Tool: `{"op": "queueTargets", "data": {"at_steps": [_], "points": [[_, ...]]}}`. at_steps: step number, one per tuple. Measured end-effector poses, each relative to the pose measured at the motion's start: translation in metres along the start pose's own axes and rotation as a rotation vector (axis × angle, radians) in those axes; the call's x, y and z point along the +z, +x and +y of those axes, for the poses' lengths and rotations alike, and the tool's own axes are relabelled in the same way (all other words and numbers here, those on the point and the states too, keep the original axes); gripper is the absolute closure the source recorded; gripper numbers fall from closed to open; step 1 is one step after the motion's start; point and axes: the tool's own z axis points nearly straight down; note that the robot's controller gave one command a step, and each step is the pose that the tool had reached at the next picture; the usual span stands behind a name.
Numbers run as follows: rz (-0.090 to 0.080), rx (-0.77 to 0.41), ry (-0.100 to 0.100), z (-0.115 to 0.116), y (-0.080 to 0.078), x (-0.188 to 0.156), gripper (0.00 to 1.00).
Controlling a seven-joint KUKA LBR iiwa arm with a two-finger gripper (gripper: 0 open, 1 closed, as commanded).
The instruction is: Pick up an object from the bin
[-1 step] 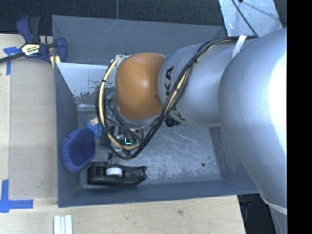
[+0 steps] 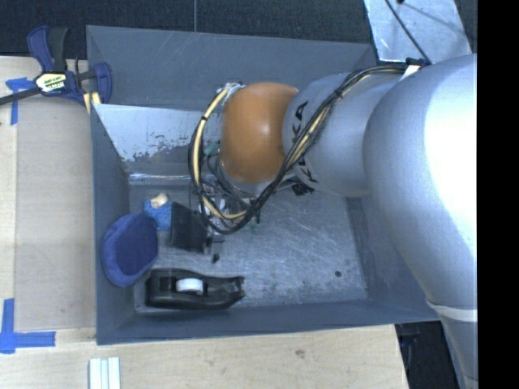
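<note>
Camera view, looking down into the bin: the arm's black gripper [image 2: 188, 232] hangs low under its orange wrist cover [image 2: 253, 132], over the left part of the floor. How wide it stands, and whether it has hold of anything, cannot be told from here. Just beside it at ten o'clock lies a small blue-and-cream object [image 2: 160, 209], the likeliest pick. A rounded dark-blue pad [image 2: 128, 248] sits at eight o'clock, and a black tape dispenser [image 2: 195, 290] at six, along the near wall. The arm appears bent steeply down to reach this crowded corner of the grey bin [image 2: 324, 250].
</note>
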Motion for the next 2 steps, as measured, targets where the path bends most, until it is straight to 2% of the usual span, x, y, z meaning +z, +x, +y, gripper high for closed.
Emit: {"op": "queueTargets", "data": {"at_steps": [1, 2], "points": [[-0.003, -0.003, -0.002, 0.004, 0.000, -0.004, 1.00], [-0.012, 0.081, -0.004, 0.002, -0.026, -0.178, 1.00]]}}
